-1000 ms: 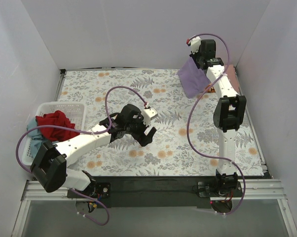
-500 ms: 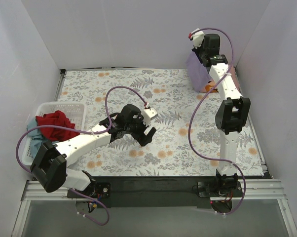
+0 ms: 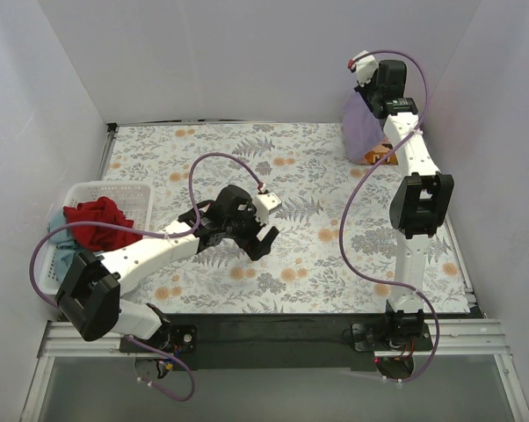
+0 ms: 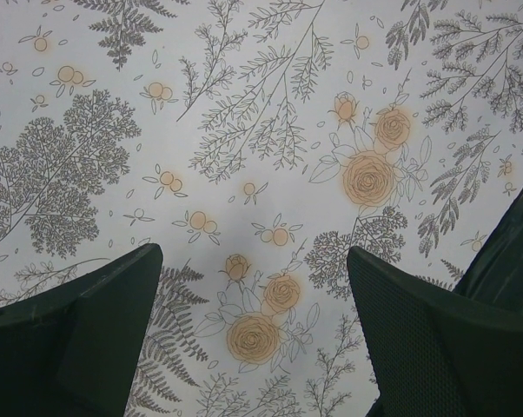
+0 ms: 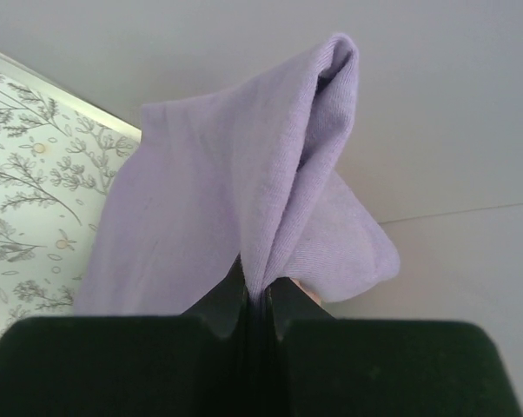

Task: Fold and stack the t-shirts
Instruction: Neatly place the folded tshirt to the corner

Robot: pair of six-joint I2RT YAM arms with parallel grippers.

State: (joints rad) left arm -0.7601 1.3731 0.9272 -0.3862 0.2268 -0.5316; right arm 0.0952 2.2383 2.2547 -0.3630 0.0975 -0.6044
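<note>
My right gripper [image 3: 371, 98] is shut on the lavender-purple t-shirt [image 3: 361, 130], which hangs from it high over the far right corner; in the right wrist view the shirt [image 5: 235, 208] is pinched between the closed fingers [image 5: 260, 300]. A bit of salmon-pink t-shirt [image 3: 377, 156] lies on the cloth under it. A red t-shirt [image 3: 96, 221] and a grey-blue one [image 3: 61, 239] sit in the white basket [image 3: 134, 193] at the left. My left gripper [image 3: 257, 236] is open and empty low over the floral cloth, its fingers [image 4: 79, 339] wide apart.
The floral table cloth [image 3: 282, 185] covers the table. White walls close in the back and both sides. The right arm stretches along the right edge. The purple cable of the left arm loops over the middle of the cloth.
My right gripper has carried the lavender shirt up and to the right, toward the far right corner. The salmon-pink shirt now shows beneath it. The left arm has not moved.
</note>
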